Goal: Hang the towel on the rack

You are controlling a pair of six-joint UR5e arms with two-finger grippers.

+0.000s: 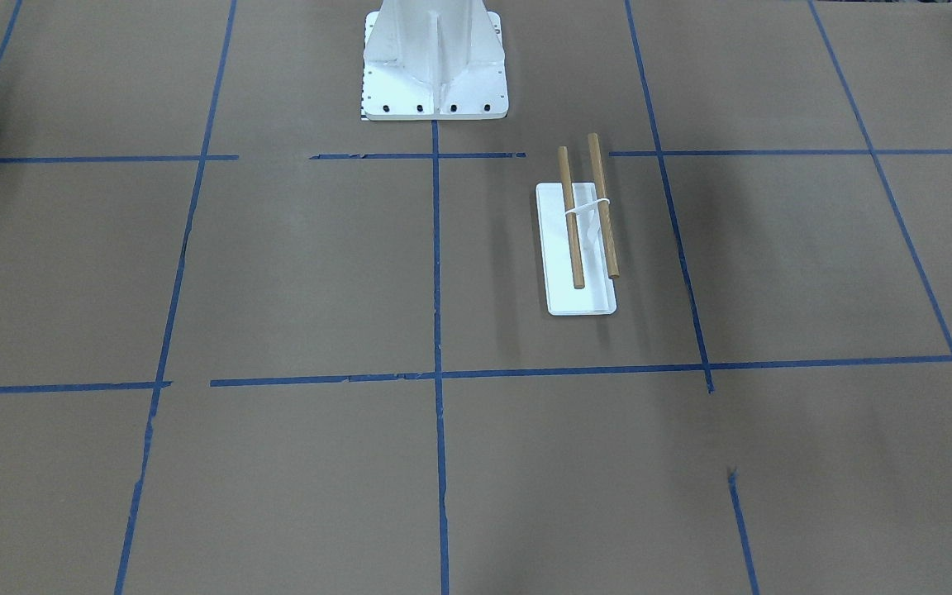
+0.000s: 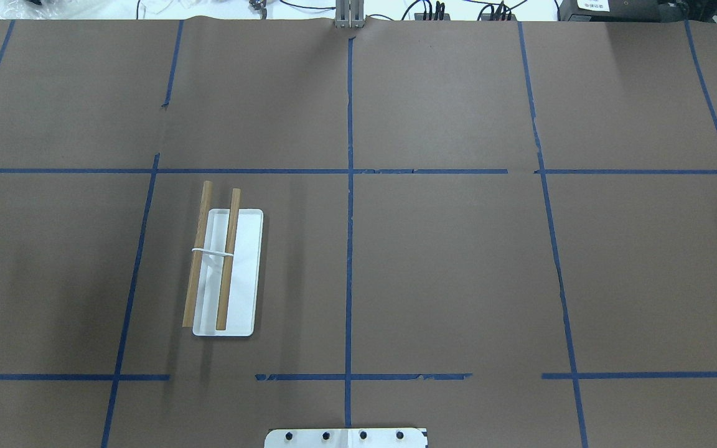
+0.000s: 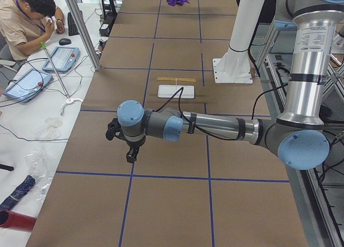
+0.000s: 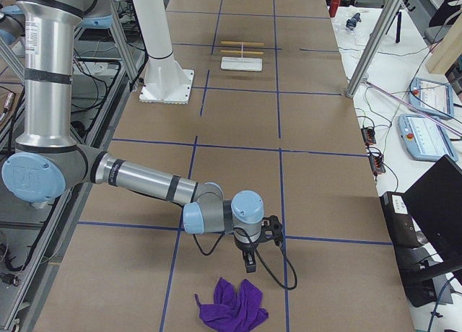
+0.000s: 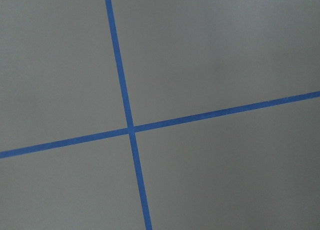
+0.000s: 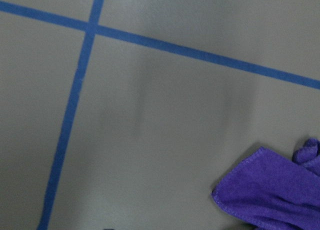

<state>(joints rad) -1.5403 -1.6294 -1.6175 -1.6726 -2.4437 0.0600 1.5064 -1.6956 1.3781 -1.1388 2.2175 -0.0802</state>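
Note:
The rack stands on the brown table: a white base with two tan dowel rods, also in the overhead view and both side views. The purple towel lies crumpled on the table at the robot's right end, also in the right wrist view and far away in the left side view. My right gripper hangs well above the table, a little short of the towel. My left gripper hangs over the table's left end. Both are open.
The large white bolted pedestal stands at the robot's edge of the table. Blue tape lines grid the brown paper. An operator sits at a side desk with teach pendants.

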